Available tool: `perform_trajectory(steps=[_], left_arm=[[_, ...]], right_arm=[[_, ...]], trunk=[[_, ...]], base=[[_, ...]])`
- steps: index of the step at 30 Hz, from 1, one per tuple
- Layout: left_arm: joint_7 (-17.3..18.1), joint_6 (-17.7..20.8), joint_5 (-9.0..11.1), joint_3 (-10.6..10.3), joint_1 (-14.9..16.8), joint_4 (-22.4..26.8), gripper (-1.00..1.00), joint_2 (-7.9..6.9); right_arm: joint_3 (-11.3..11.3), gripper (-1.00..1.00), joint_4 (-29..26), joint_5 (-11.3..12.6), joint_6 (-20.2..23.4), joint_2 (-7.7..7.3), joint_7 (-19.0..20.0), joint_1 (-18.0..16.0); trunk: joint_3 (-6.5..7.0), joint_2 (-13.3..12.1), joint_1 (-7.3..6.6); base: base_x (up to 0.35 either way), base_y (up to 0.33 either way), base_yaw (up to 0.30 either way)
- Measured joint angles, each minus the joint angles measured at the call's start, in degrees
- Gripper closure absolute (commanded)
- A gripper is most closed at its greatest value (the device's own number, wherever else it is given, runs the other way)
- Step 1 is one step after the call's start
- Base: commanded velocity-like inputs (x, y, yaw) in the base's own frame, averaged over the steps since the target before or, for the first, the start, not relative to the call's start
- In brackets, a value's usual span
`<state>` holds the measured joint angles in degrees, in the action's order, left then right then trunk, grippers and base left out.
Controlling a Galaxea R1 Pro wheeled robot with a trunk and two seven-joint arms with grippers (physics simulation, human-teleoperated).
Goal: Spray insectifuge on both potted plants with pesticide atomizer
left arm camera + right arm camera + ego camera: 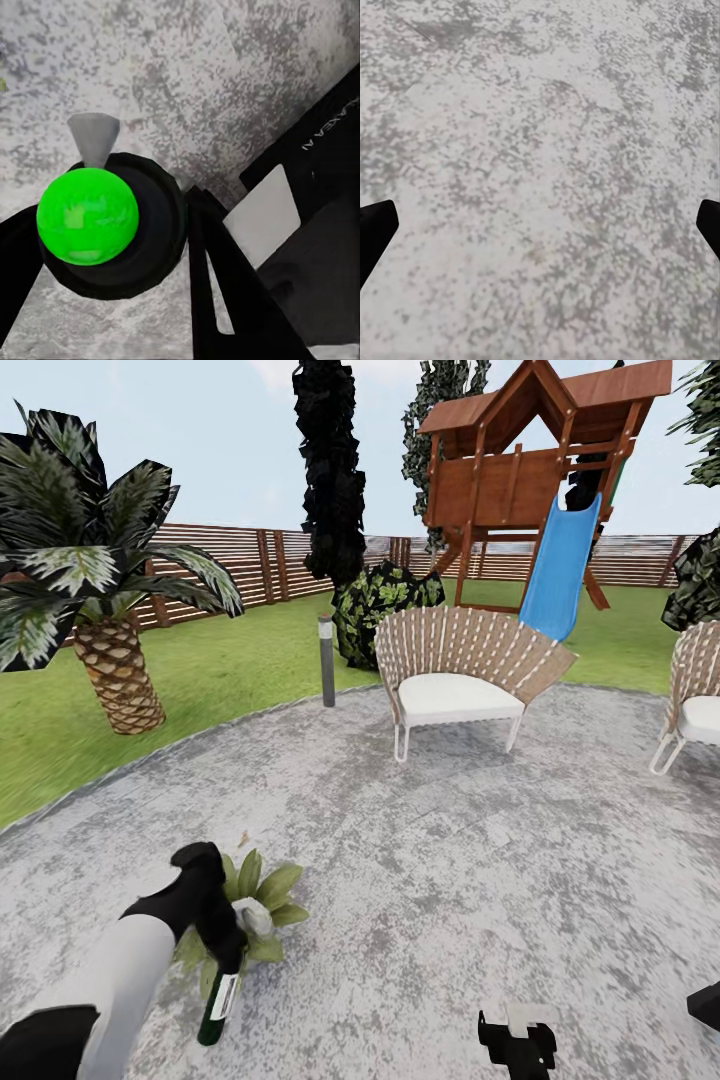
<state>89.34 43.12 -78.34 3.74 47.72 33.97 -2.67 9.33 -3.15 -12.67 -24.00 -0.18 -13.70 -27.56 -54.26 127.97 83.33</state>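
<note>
My left gripper (226, 948) is shut on the pesticide atomizer (219, 1002), a slim dark green bottle with a white label band. The bottle hangs tilted, base down, just above the stone patio (430, 860). The gripper's whitish part shows against a potted plant (268, 890), a low rosette of pointed green leaves right behind the gripper. In the left wrist view the atomizer (88, 216) shows end-on between dark fingers (225, 285). My right gripper (517, 1044) hovers open over bare patio, its fingertips (373, 229) far apart. The second potted plant is out of view.
Two woven chairs (455, 680) (692, 695) stand at the patio's far side. A short grey lamp post (326, 660) and a palm (110, 620) stand on the lawn at left. A dark bush (385, 605), a playset with blue slide (560, 565) and the slatted fence (250, 565) lie beyond.
</note>
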Motion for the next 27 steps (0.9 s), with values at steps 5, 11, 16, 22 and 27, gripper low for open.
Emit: perform_trajectory(steps=[5,11,16,22,27], left_arm=[[0.14,0.15,-8.15,0.18,1.23,0.09,1.00,-0.12],[0.13,0.20,-8.76,0.13,0.54,0.09,1.00,-0.25],[0.15,0.14,-8.71,0.29,0.59,0.09,1.00,-0.03],[0.15,0.13,-8.73,0.39,0.54,0.09,1.00,0.16],[0.15,0.13,-8.78,0.32,0.51,0.09,1.00,0.38]], right_arm=[[0.00,-1.00,0.00,0.00,0.00,0.00,0.00,0.00],[0.01,-1.00,-0.05,0.00,0.00,0.00,0.00,0.01],[0.00,-1.00,-0.08,0.00,0.00,0.00,0.06,0.02],[0.01,-1.00,-0.04,-0.26,0.00,-0.12,0.18,0.04],[-0.07,-1.00,-0.04,-0.43,0.00,-0.59,0.18,0.39]], trunk=[[-0.01,0.00,0.00],[-0.01,0.00,0.00],[-0.01,0.00,-0.03],[-0.01,0.00,0.00],[-0.01,0.00,0.00]], base=[[0.000,0.000,0.000],[0.001,0.000,0.111],[0.238,0.000,0.109],[0.009,0.000,0.000],[0.008,0.000,0.000]])
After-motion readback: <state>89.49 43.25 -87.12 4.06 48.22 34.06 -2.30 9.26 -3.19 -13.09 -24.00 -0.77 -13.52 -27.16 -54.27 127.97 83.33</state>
